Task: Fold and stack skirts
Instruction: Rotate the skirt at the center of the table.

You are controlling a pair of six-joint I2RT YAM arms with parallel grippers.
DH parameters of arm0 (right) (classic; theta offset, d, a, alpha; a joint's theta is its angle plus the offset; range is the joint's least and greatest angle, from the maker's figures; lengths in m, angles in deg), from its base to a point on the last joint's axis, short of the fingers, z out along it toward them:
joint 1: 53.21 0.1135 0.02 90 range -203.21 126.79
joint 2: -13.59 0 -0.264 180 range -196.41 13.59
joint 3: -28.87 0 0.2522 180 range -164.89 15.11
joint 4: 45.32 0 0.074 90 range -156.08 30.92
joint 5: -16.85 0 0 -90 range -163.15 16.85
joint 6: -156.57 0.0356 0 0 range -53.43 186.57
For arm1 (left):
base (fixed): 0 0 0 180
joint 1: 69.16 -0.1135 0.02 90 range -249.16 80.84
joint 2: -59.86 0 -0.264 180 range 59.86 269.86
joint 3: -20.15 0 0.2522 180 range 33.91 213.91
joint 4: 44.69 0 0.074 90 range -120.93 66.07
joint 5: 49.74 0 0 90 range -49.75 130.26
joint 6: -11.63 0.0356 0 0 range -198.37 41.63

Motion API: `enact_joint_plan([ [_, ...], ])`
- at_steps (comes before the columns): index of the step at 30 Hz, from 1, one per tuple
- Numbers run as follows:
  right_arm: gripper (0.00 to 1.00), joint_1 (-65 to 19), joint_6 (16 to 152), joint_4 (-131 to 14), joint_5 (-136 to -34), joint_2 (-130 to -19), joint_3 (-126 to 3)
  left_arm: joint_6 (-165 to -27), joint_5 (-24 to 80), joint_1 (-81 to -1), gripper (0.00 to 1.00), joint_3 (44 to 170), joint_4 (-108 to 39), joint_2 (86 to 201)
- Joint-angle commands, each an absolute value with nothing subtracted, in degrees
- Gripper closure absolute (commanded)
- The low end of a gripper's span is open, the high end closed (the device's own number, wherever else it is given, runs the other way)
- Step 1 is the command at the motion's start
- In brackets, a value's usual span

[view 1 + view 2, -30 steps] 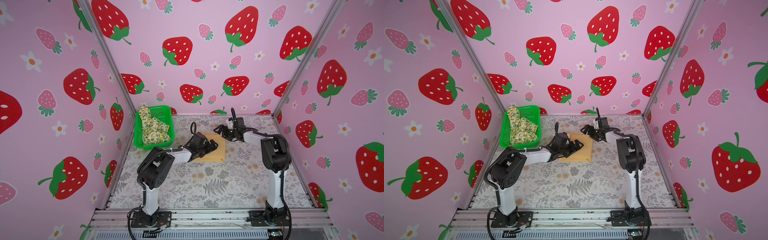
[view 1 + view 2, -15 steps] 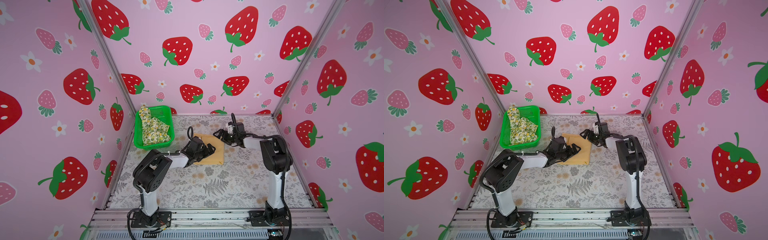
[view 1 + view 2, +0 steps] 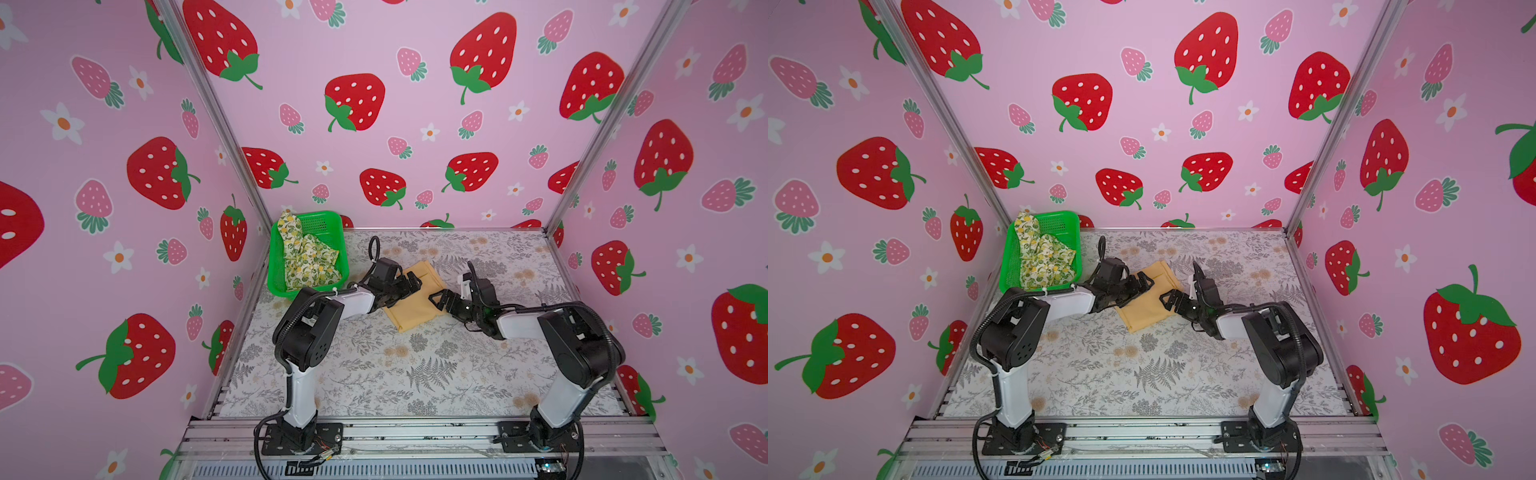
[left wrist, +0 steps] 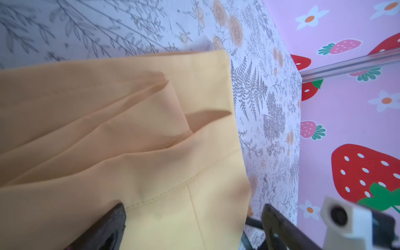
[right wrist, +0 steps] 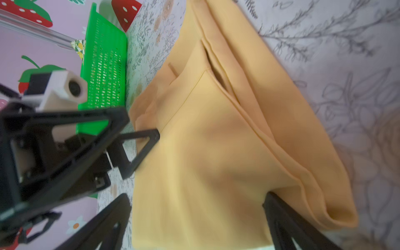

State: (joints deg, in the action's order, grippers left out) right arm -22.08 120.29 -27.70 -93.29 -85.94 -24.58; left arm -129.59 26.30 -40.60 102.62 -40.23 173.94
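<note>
Left pincer [image 3: 409, 286] and right pincer [image 3: 439, 299] both gape wide, held low, tips facing each other.

The surface [image 3: 415, 374] is covered by a pale sheet printed with grey ferns, sprigs and tan blossoms. Two things lie directly on it. A green mesh basket [image 3: 322, 224] sits in the far left corner. The mustard-yellow skirt [image 3: 413, 309] lies folded flat around the middle, toward the far side, near the basket but apart from it. Both wrist views show its layered edges.
</note>
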Motion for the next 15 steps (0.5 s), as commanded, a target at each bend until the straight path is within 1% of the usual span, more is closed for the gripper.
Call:
enact_joint_plan([
  [1, 0.0, -17.27, 121.99, -26.51, -85.39, -82.79, -22.34, -124.49, 25.62, -41.23, 0.0, 107.57, -29.32, 176.59],
  [5, 0.0, -11.74, 122.19, -27.4, -81.03, -81.38, -21.81, -120.96, 23.5, -41.3, 0.0, 114.59, -24.37, 177.7],
  [9, 0.01, -9.04, 117.26, -32.79, -72.77, -74.29, -22.94, -118.52, 22.59, -41.38, 0.0, 117.76, -21.5, 174.14],
  [12, 0.0, -9.11, 111.74, -37.46, -67.88, -69.57, -25.4, -118.74, 22.39, -41.38, 0.0, 117.08, -20.83, 169.36],
  [15, 0.0, -9.72, 106.74, -40.5, -64.73, -67.21, -27.77, -121.13, 21.41, -41.27, 0.01, 112.74, -23.52, 164.64],
])
